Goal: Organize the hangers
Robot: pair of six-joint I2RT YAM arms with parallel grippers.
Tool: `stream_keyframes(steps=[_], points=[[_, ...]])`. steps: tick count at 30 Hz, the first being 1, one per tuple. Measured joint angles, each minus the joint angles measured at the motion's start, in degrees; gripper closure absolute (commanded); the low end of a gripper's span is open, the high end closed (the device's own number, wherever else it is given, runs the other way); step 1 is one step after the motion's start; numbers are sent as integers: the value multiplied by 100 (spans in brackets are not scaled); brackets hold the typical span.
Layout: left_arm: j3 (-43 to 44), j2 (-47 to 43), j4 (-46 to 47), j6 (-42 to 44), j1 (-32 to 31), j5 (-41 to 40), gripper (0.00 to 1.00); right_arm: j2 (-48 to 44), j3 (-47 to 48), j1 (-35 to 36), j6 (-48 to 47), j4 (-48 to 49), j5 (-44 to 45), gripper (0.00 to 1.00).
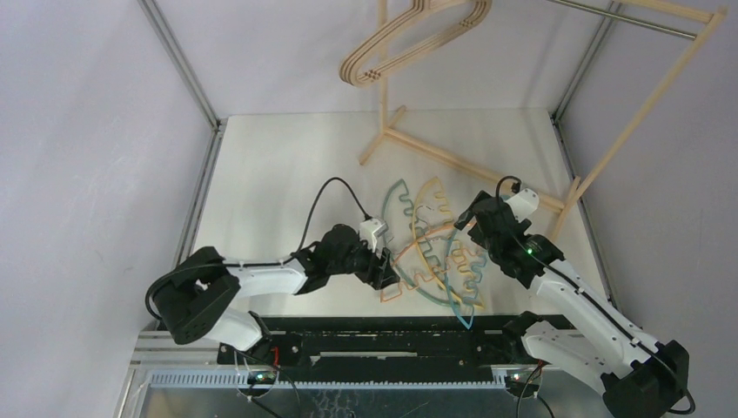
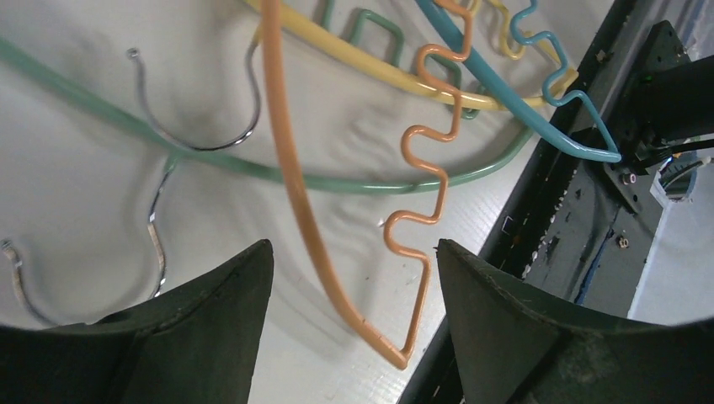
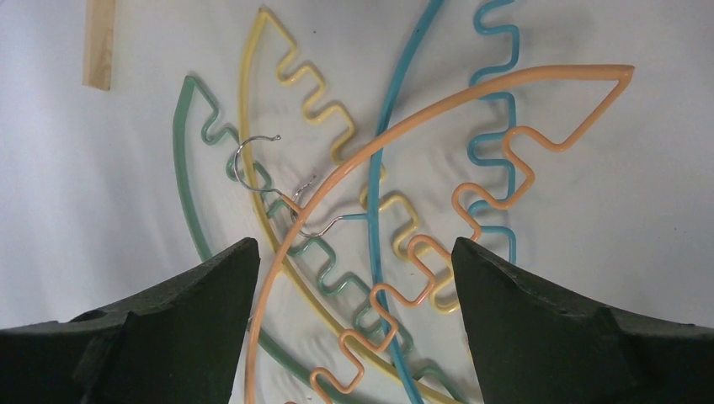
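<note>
Four thin wavy-edged hangers lie crossed in a pile on the table: orange, green, yellow and blue. My left gripper is at the pile's near left end. In the left wrist view it is open, with the orange hanger's pointed end between the jaws, touching neither. My right gripper hovers open over the pile's right side. Its wrist view shows orange, blue, yellow and green below. Beige wooden hangers hang on the rack.
The pale wooden rack frame stands at the back right with its metal rod overhead. Wire hooks of the hangers lie tangled in the pile. The black base rail runs along the table's near edge, just beside the left gripper.
</note>
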Motion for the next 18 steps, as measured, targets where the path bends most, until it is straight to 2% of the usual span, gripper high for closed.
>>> stream_keyframes(steps=[12,14,17,18], points=[[367,822,9,-11,-120,-109,29,-435,-214,-256,-68,26,-50,8],[407,846,-24,-11,-122,-160,39,-531,-289,-310,-68,39,-59,8],[452,933,-42,-9,-120,-203,48,-592,-393,-369,-85,39,-92,8],[474,966,-37,-11,-120,-212,58,-592,-415,-393,-92,39,-114,8]])
